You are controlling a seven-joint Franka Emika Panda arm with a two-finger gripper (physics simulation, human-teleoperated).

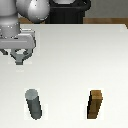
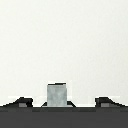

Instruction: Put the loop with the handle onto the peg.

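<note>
Jaws spread apart astride a small grey piece (image 2: pixel 57 95); matte grey peg (image 1: pixel 34 103) stands upright.

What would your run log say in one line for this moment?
gripper: low at table, grey piece between fingers, grip unclear | peg: upright, bare | brown block: upright, apart from peg

We see both views bright and evenly lit, the white surface (image 1: pixel 75 60) nearly washed out in the wrist view. In the exterior view, soft faint shadows sit at the foot of the peg (image 1: pixel 33 104) and the brown block (image 1: pixel 95 105). Both pictures are coarse and pixelated, with jagged blurred edges.
</note>
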